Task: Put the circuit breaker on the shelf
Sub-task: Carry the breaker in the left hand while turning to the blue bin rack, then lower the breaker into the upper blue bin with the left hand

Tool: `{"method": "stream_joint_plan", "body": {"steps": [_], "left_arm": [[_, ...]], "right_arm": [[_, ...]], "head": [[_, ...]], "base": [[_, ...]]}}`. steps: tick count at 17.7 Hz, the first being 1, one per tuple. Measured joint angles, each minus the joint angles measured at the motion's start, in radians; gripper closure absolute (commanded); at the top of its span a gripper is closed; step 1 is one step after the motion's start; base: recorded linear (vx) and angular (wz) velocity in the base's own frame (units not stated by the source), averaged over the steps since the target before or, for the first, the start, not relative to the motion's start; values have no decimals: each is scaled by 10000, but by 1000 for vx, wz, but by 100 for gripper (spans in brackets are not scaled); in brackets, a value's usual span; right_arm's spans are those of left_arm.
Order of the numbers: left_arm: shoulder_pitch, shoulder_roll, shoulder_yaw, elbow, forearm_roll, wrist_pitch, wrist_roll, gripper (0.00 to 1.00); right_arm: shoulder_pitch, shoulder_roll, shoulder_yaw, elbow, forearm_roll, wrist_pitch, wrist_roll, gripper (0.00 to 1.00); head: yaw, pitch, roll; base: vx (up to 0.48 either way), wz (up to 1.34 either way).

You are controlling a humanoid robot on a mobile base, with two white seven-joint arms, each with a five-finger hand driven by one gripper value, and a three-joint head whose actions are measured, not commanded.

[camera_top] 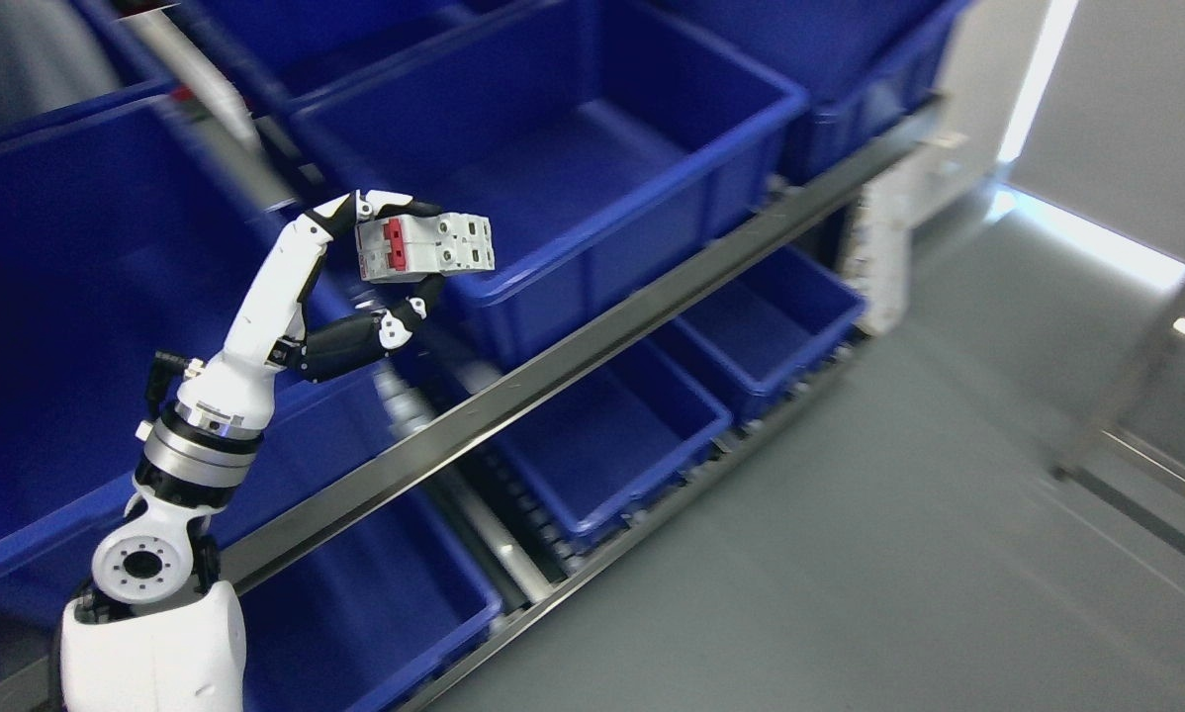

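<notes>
**A:** Your left hand [380, 267] is closed on the circuit breaker [424, 247], with the long fingers [395, 203] over its top and the thumb [405, 316] pressing up from below. The red switches face you.

**B:** Why that grip?

**A:** Pinching it top and bottom leaves the far end free, so I'd judge you can push it forward and let go without your fingers fouling the wall of a bin. The breaker hangs in the air, just at the near rim of the blue bin [592, 148] ahead of your hand and to its right. It isn't resting on anything yet.

**B:** And around it?

**A:** Another deep blue bin [58, 326] stands behind the arm on the same tilted shelf. A steel rail [573, 346] runs below your hand, with more blue bins [612, 445] on a roller track on the level underneath. To the far right the grey floor [899, 554] is bare. Your right hand is out of sight.
</notes>
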Motion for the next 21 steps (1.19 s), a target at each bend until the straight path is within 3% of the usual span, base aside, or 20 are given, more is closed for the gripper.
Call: {"method": "stream_joint_plan", "body": {"steps": [5,11,21], "left_arm": [[-997,-6,-282,102,-1049,736,-213,90],[-2620,-11,-570,1112,-2387,1353,-484,89],[-5951,-16,-1372,5432,-4029,1446,-268,88]], "right_arm": [[1,0,0,0,0,0,0,0],[2,0,0,0,0,0,0,0],[4,0,0,1,0,0,0,0]], "head": [[0,-2,0],[0,-2,0],[0,-3,0]], "base": [[-83,1218],[31,391],[16,30]]}}
